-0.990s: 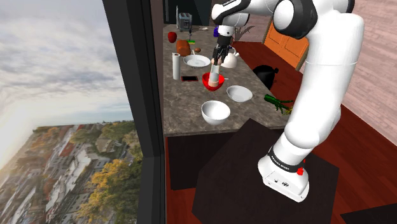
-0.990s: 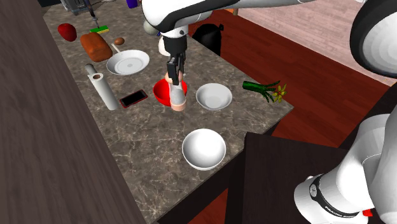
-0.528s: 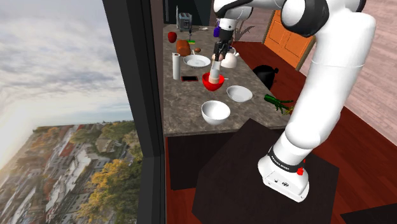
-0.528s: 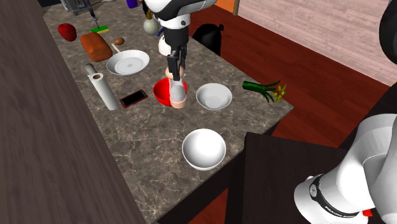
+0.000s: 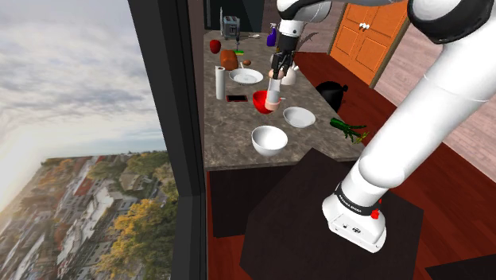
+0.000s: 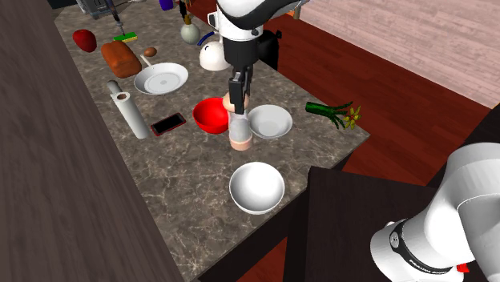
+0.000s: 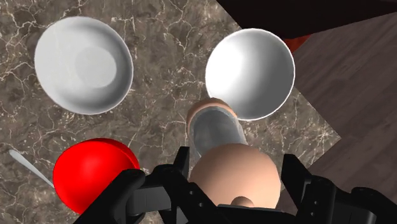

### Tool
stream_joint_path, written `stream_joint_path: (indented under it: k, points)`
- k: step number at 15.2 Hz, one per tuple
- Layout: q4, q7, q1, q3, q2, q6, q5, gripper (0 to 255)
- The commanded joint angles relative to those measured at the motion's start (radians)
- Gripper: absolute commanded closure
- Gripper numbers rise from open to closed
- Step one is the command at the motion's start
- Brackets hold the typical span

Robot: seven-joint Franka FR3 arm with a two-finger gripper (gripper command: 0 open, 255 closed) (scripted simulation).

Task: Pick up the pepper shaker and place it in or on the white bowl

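Observation:
My gripper (image 6: pixel 238 88) is shut on the pepper shaker (image 6: pixel 239 132), a pale cylinder with pinkish caps, and holds it upright above the marble counter (image 6: pixel 184 180). In the second exterior view the shaker hangs between a red bowl (image 6: pixel 211 116) and a shallow white bowl (image 6: pixel 269 122). A deeper white bowl (image 6: pixel 256 187) sits nearer the counter's front edge. From the shoulder view, the gripper (image 5: pixel 276 75) and shaker (image 5: pixel 273 97) are beside the red bowl (image 5: pixel 259 99). In the wrist view the gripper (image 7: pixel 234 184) clasps the shaker (image 7: pixel 216 137); its base points near the deeper white bowl (image 7: pixel 250 73).
A white plate (image 6: pixel 161 78), a paper towel roll (image 6: pixel 130 116), a dark phone (image 6: pixel 168 124), a bread loaf (image 6: pixel 121 58), a red apple (image 6: pixel 84 38) and a white teapot (image 6: pixel 212 54) stand further back. A green plant (image 6: pixel 332 112) lies at the counter's right edge.
The gripper has carried the shaker away from over the red bowl, toward the white bowls, and the arm has swung with it. The grip is unchanged.

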Motion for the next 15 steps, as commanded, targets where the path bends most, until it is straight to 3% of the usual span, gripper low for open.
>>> stream_joint_path:
  k: [1, 8, 15]
  points:
    - [-0.071, 0.045, 0.012, 0.019, -0.087, -0.008, -0.027, 255]
    - [-0.246, 0.172, 0.028, 0.098, -0.335, -0.065, -0.070, 255]
    - [-0.326, 0.161, 0.027, 0.092, -0.317, 0.031, -0.068, 255]
